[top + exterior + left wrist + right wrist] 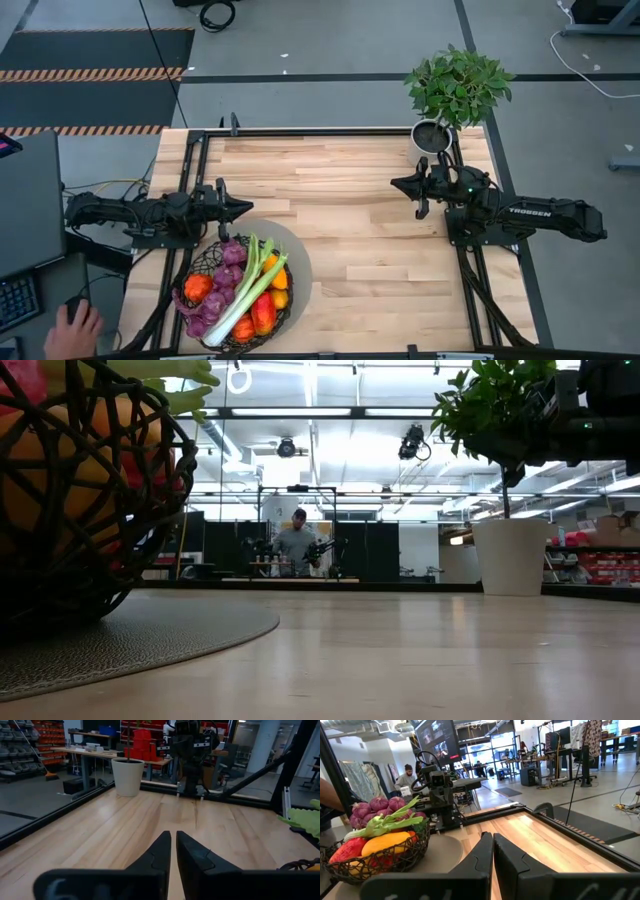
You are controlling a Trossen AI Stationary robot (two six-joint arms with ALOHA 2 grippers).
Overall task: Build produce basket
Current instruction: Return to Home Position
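Note:
The dark wire basket (238, 298) stands on a round grey mat (296, 252) at the table's near left. It holds the produce: purple onions (230, 262), a green celery stalk (250, 285), orange and red fruits (262, 312). In the right wrist view the basket (380, 857) shows the same heap. My left gripper (247, 208) hovers level just beyond the basket's far rim, shut on nothing (173, 851). My right gripper (396, 184) hovers level at the right, near the potted plant, shut and empty (492, 851).
A leafy plant in a white pot (437, 135) stands at the table's far right corner, beside my right arm. Bare wood (350, 200) lies between the two grippers. A person's hand (70, 335) rests off the table at the near left.

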